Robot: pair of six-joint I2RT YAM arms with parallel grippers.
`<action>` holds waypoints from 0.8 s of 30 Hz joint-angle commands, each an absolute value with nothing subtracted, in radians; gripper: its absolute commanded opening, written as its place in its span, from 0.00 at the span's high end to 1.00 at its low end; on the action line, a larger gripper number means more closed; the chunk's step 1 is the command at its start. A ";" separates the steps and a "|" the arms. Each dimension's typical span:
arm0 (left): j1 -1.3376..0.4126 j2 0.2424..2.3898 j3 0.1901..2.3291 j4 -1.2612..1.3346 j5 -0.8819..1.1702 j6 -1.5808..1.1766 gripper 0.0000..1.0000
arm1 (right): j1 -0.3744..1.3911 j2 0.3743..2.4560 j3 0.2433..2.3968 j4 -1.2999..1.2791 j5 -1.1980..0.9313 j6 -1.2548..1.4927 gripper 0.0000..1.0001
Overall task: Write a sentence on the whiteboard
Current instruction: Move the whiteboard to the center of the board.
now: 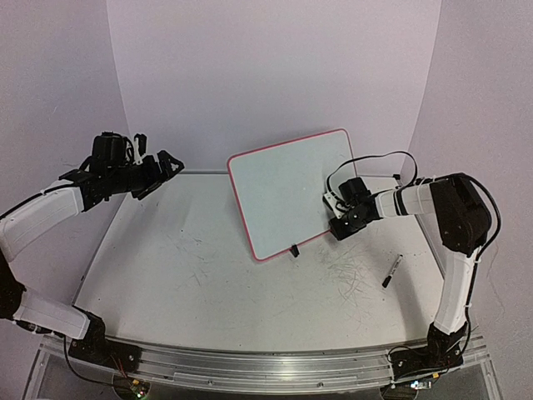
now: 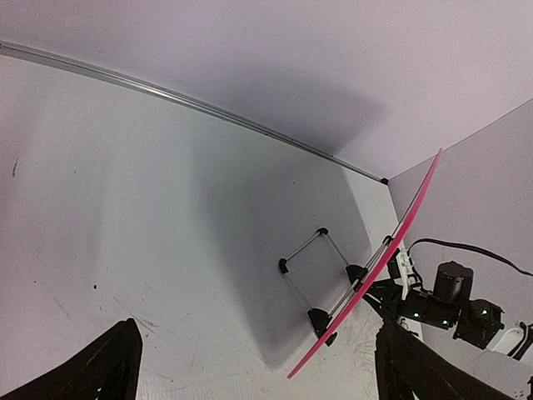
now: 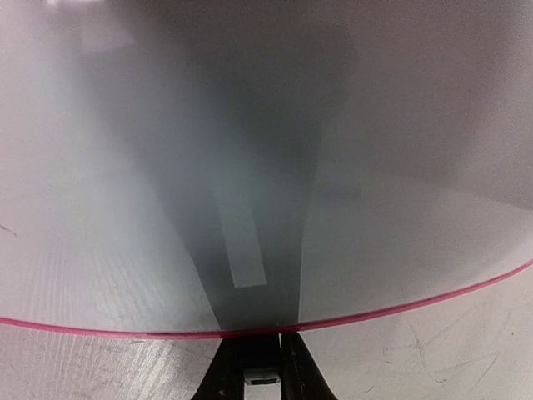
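Note:
The whiteboard [image 1: 287, 196] stands tilted on its black clip feet mid-table, white face with a red-pink rim. No sentence shows on its face. In the left wrist view the whiteboard [image 2: 376, 265] appears edge-on. It fills the right wrist view as whiteboard [image 3: 250, 167]. My right gripper [image 1: 336, 222] sits at the board's lower right edge. Its fingers are close together, and the right gripper [image 3: 256, 346] has its tips right against the rim with the board's edge held between them. My left gripper [image 1: 162, 173] hangs raised at the far left, wide open and empty. The left gripper [image 2: 262, 375] faces the board's left edge.
A black marker [image 1: 391, 271] lies on the table right of the board, near the right arm. A wire stand [image 2: 321, 267] props the board from behind. Grey scribble marks [image 1: 350, 279] cover the tabletop near the marker. Curved walls enclose the back.

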State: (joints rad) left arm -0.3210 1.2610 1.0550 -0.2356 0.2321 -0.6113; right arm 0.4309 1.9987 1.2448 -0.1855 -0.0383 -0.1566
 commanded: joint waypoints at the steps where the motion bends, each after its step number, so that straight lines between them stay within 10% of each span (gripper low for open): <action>1: -0.321 1.227 1.061 -0.209 0.216 -0.611 0.02 | 0.506 1.927 1.191 -0.126 -0.051 -0.154 0.96; 24: -0.321 1.166 1.111 -0.230 0.046 -0.581 0.01 | 0.792 1.731 0.927 -0.096 0.021 0.218 1.00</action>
State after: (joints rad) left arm -0.3210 1.1904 1.0599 -0.2366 0.0707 -0.5992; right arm 0.7631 1.7982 0.9560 -0.1041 0.0397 0.1424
